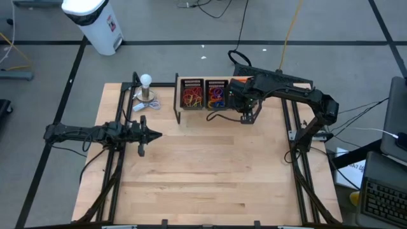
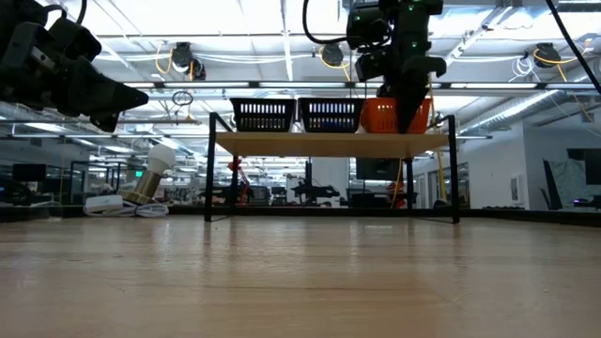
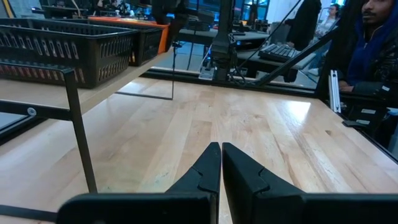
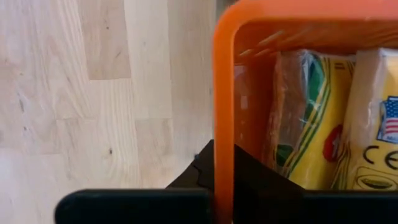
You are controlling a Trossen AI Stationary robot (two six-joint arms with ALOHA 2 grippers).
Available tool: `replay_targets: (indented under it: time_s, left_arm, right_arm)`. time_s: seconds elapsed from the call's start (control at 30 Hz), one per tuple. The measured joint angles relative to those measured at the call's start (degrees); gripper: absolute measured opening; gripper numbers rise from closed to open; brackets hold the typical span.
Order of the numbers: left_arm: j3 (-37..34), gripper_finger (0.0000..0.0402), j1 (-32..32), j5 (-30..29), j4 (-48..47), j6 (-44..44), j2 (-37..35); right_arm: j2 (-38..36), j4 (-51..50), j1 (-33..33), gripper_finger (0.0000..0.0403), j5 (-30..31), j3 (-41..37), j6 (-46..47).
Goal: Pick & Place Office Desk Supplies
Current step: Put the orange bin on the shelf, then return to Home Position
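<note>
Wooden tabletop (image 1: 210, 172): your right claw (image 4: 222, 163) grips the orange basket (image 4: 292, 37) rim at the far edge; left claw (image 3: 221, 167) hovers closed, empty.

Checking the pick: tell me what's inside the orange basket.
The orange basket holds yellow packets, seen past its rim, which the right gripper is shut on. The basket's far part and bottom are out of sight.

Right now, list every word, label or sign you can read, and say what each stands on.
"CE": on a yellow packet inside the orange basket.
Other print on the packets: too blurred to read.
Red label on the white bin: too small to read.
</note>
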Motion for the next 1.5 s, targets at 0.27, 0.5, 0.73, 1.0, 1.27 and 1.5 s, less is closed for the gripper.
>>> replay_targets:
  time_s: [0.27, 0.5, 0.73, 1.0, 1.27, 1.5]
  left_arm:
    - [0.0, 0.0019, 0.0, 0.04, 0.0, -0.04, 0.01]
    - [0.0, 0.0019, 0.0, 0.04, 0.0, -0.08, 0.0]
    - [0.0, 0.0019, 0.0, 0.09, 0.05, -0.11, 0.0]
    - [0.05, 0.0019, 0.0, 0.15, 1.84, -3.2, 0.02]
    - [8.52, 0.0017, 0.0, -5.87, 3.6, 9.88, 0.02]
    - [20.75, 0.0006, 0.02, -13.89, -2.25, 22.3, 0.0]
  right_arm:
    - [0.0, 0.3, 0.0, 0.0103, 0.51, 0.0, 1.16]
    - [-1.14, -0.03, 0.01, 0.0186, 0.71, 0.0, 1.7]
    - [-6.14, 1.51, 1.18, 0.022, 0.69, 0.07, 2.99]
    - [-15.28, 4.76, 2.48, 0.0214, 0.3, 0.07, 6.84]
    - [-29.15, 15.13, 3.04, 0.0155, -10.69, 0.07, 8.92]
    - [-44.91, 24.76, 6.54, 0.0036, -16.14, -4.58, 12.12]
